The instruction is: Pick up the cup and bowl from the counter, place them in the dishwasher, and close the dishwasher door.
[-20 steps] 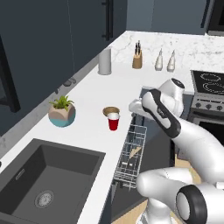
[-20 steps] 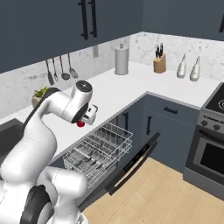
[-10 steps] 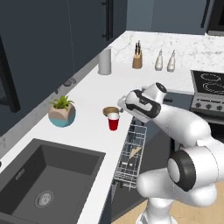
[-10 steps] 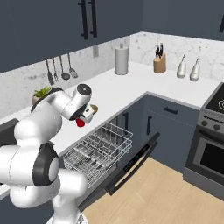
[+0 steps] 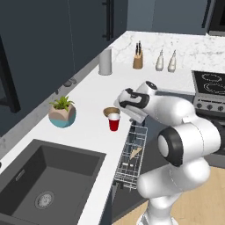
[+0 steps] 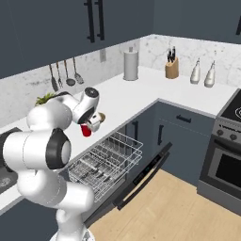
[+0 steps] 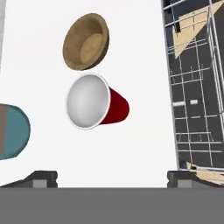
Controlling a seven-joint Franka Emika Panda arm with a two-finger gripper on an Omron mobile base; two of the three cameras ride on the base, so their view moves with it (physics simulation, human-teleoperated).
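White, faintly veined stone makes up the counter [image 5: 94, 99], a smooth L-shaped slab over dark blue-grey cabinet fronts. Near its front edge stands the cup [image 5: 114, 122], a small tapered red plastic cone, upright, its pale inside plain in the hand view [image 7: 89, 107]. Just behind it, close or perhaps touching, sits the bowl [image 5: 110, 111], shallow, round and brown with a matte wooden look [image 7: 86, 41]. Below the edge the dishwasher [image 6: 107, 160] has its thin white wire rack pulled out, and the dishwasher door [image 6: 141, 176], a flat dark panel, hangs open on its bottom hinge. The gripper [image 7: 112, 177] hovers above the cup with its two dark, blocky fingertips [image 7: 41, 178] spread wide and holding nothing.
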